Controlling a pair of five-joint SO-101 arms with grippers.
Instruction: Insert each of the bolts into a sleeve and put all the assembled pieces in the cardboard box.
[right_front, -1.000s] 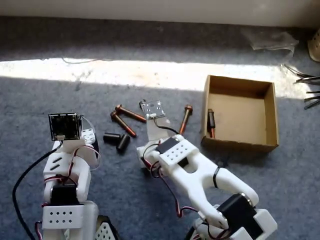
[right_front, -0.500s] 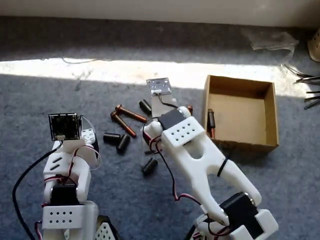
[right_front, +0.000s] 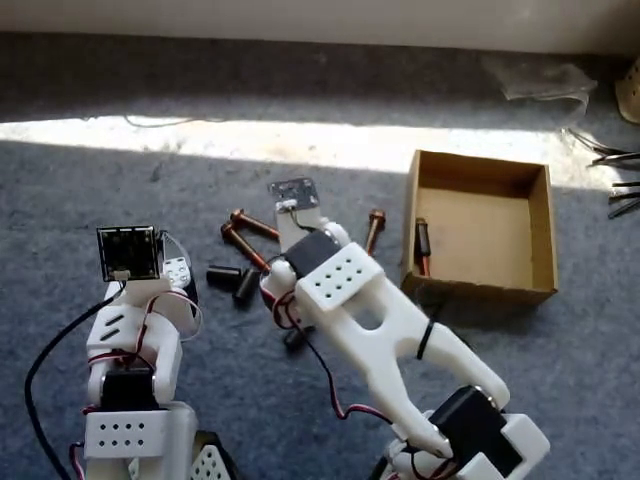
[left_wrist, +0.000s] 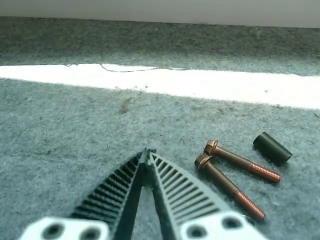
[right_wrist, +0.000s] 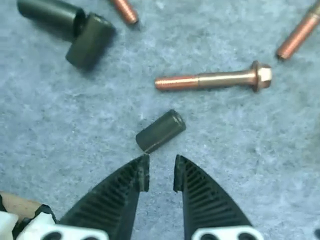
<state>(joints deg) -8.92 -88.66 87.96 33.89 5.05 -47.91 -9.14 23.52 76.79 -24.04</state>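
Right claw (right_wrist: 160, 172), narrowly parted and empty, points at a black sleeve (right_wrist: 161, 131), probably to grasp it; left claw (left_wrist: 148, 156) closed, empty.

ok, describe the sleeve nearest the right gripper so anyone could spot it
Start at the right gripper, open just above the carpet. The short dark sleeve lies right off its fingertips, with a copper bolt beyond it. Unlike the two touching sleeves farther off, it lies alone, touching nothing.
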